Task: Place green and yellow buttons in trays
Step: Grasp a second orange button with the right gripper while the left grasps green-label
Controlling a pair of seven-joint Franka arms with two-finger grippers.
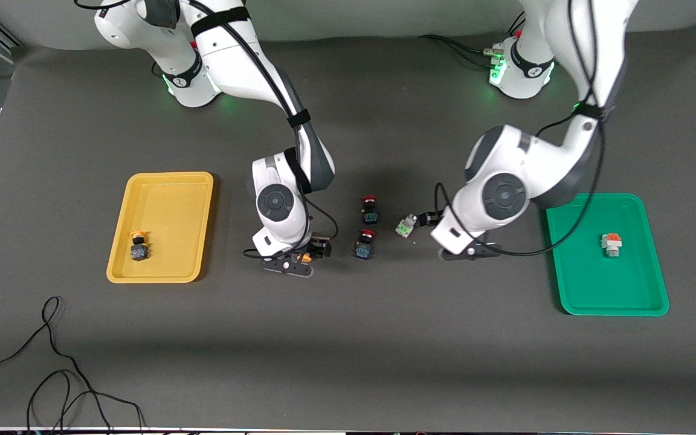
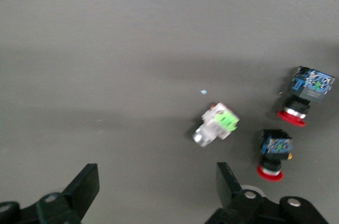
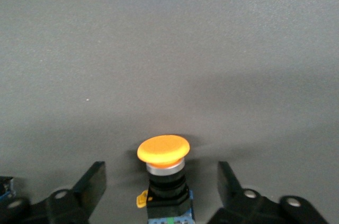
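Observation:
A yellow-capped button stands between the spread fingers of my right gripper, which do not touch it. In the front view this gripper is low over the table beside the yellow tray, with the button in its gap. Another yellow button lies in that tray. A grey-white button marked green lies on the table ahead of my open, empty left gripper. In the front view this button lies beside the left gripper. A grey-white button marked orange lies in the green tray.
Two red-capped dark switches lie on the table between the two grippers; they also show in the left wrist view. A black cable lies near the front edge at the right arm's end.

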